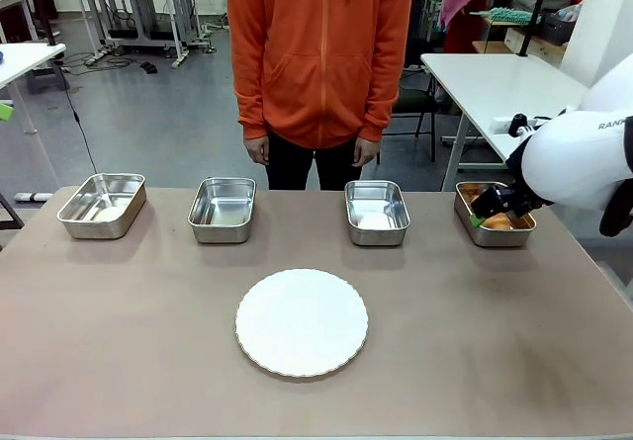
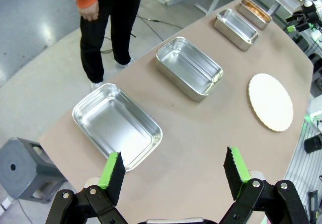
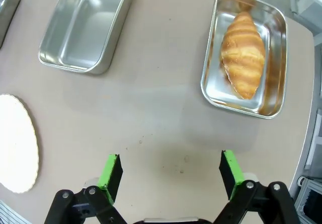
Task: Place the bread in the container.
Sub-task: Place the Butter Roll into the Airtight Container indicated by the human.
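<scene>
Bread lies in the far-right container; both grippers wide and empty

The bread (image 3: 243, 53) lies flat inside the container (image 3: 276, 58), its length running along the pan's long side, its golden ridges facing up. In the front view this container (image 1: 515, 235) is the rightmost of four steel pans set in a row along the far side of the surface (image 1: 129, 361), and an orange-brown bit of the bread (image 1: 497, 221) shows past the right arm.

The right gripper (image 3: 171, 172) has its green-padded fingers (image 3: 111, 169) spread wide with nothing between them. In its wrist view it hangs over bare surface, near the container but apart from it and not touching the bread. In the front view the right gripper (image 1: 492, 207) sits over the near-left part of that container, partly hiding it.

The left gripper (image 2: 174, 176) is also wide apart and holds nothing; it hovers above the surface near the left end pan (image 2: 116, 125), whose near corner lies just beyond the left pad.

The other three pans hold no bread: the left end pan (image 1: 103, 204), the second pan (image 1: 223, 209) and the third pan (image 1: 377, 212), each well apart from its neighbour. A round white plate (image 1: 302, 322) with a scalloped edge sits bare on the near middle of the surface, in front of the gap between the second and third pans.

A person in an orange hoodie (image 1: 321, 54) stands at the far edge behind the middle pans, arms hanging down, hands off the surface.
</scene>
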You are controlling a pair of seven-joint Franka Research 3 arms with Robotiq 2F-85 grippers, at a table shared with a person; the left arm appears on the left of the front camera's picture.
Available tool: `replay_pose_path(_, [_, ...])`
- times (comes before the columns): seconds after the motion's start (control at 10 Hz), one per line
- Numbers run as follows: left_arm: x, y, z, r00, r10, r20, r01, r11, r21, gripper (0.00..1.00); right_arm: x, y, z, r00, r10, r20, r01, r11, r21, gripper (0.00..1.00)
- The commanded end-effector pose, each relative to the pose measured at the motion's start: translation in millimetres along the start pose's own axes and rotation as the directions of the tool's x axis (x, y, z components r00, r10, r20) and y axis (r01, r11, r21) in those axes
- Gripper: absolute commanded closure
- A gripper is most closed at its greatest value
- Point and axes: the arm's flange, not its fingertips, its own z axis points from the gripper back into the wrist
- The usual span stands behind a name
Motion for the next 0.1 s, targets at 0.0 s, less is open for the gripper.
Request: replay_pose_path(0.0, [0.7, -0.5, 1.3, 1.000, -0.004, 0.002, 0.004, 1.000, 0.001, 0.00, 1.8, 1.0, 1.8, 1.000, -0.004, 0.009, 0.004, 1.000, 0.000, 0.00])
